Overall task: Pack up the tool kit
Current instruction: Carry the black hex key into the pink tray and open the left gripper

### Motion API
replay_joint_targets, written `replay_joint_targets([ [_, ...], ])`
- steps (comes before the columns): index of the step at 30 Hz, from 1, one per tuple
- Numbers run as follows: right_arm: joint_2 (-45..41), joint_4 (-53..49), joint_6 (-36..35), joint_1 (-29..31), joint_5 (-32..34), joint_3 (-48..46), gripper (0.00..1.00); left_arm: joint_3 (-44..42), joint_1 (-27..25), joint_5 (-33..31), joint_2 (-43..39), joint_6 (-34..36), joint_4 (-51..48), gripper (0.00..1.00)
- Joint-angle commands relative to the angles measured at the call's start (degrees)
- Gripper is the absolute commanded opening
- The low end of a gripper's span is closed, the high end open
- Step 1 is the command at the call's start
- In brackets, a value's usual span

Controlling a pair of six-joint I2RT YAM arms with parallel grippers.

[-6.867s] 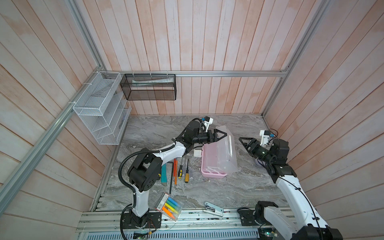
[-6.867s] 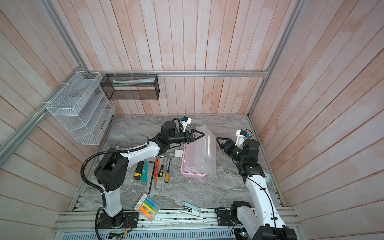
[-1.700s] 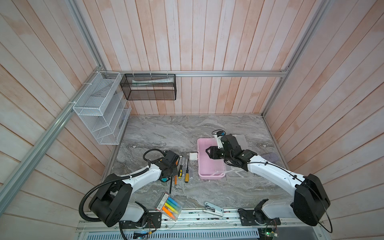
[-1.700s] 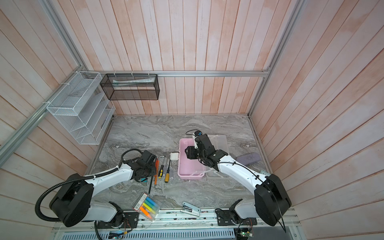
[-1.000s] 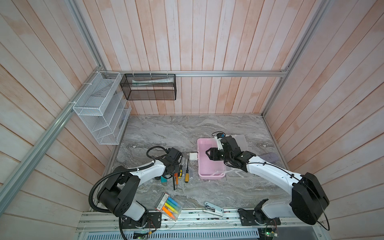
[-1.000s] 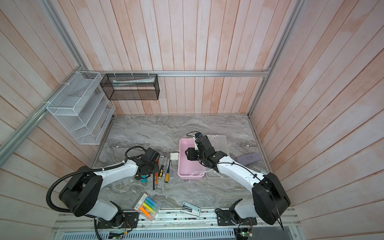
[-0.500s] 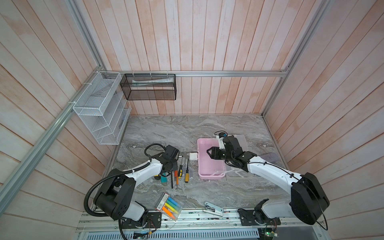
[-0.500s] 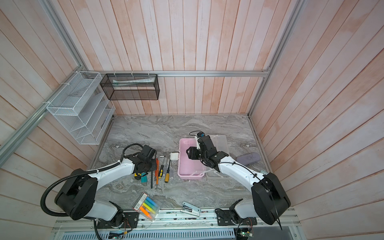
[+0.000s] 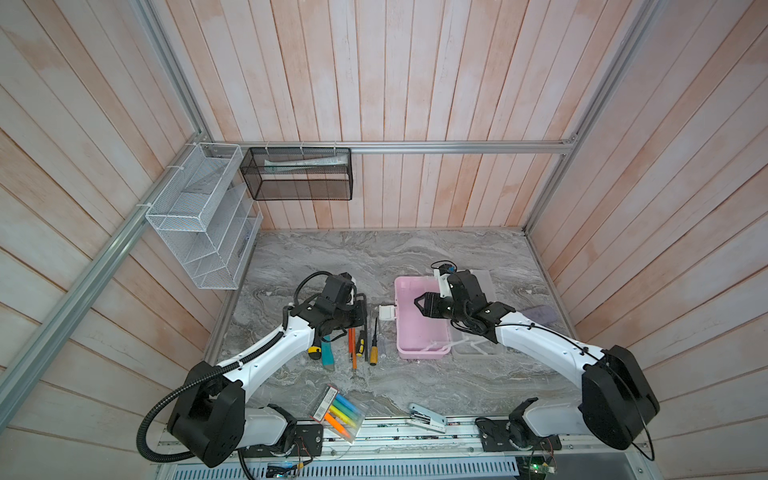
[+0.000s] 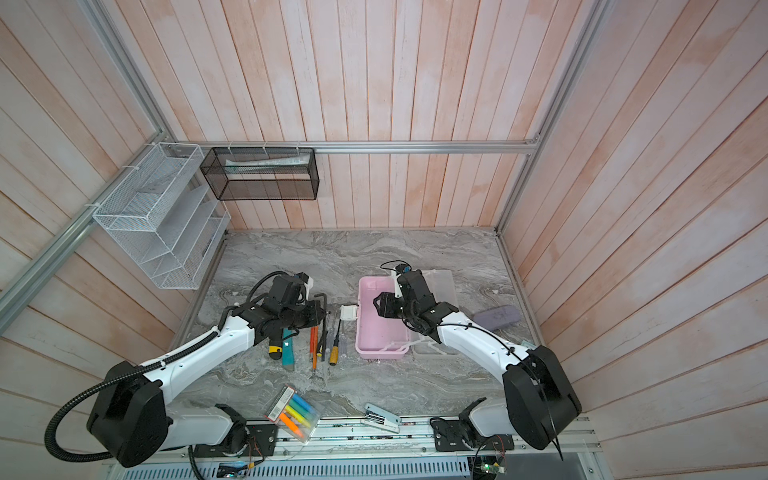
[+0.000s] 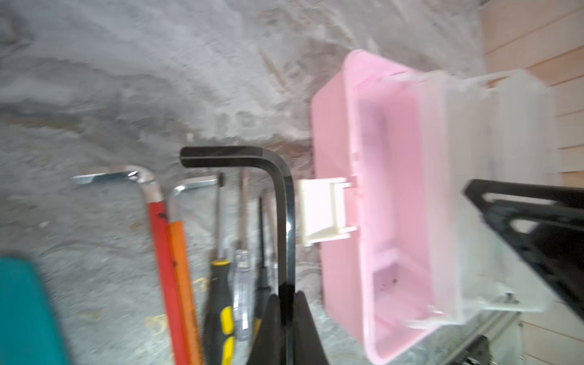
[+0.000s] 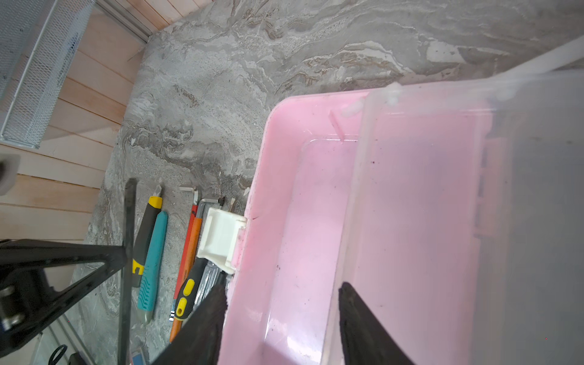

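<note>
Black hex key [image 11: 284, 205] clamped tight in left gripper [image 11: 287, 295], long arm pinched between the closed fingers, bent short end sticking out past the tips. In both top views that gripper [image 10: 318, 316] sits over the far end of the tool row, left of the box

Under and beside it on the marble table [image 9: 374, 257], lying side by side: red and orange hex keys [image 11: 164, 246], screwdrivers [image 9: 374, 353], teal utility knife [image 12: 155, 252], yellow-black utility knife [image 12: 148, 218] touching the teal one

Right gripper [image 12: 282, 286] has jaws apart, nothing pinched, hovering over the open inside of the pink box [image 9: 415, 336]; one finger above the latch-side wall, one further in

Box sits mid-table, just right of the tools, white latch [image 9: 386, 312] facing them. Translucent lid [image 9: 484, 276] swung open, lying on the box's far side from the tools

Near front edge, well apart from the box: highlighter pack [image 9: 340, 415] and light blue stapler [image 9: 426, 417]
</note>
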Motion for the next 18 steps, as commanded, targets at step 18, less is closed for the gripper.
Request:
replay_joint_targets([
  [18, -7.9, 1.2, -0.2, -5.5, 2.4, -5.2, 0.56, 18.2, -11.0, -3.7, 25.4, -11.3, 11.1, 0.0],
])
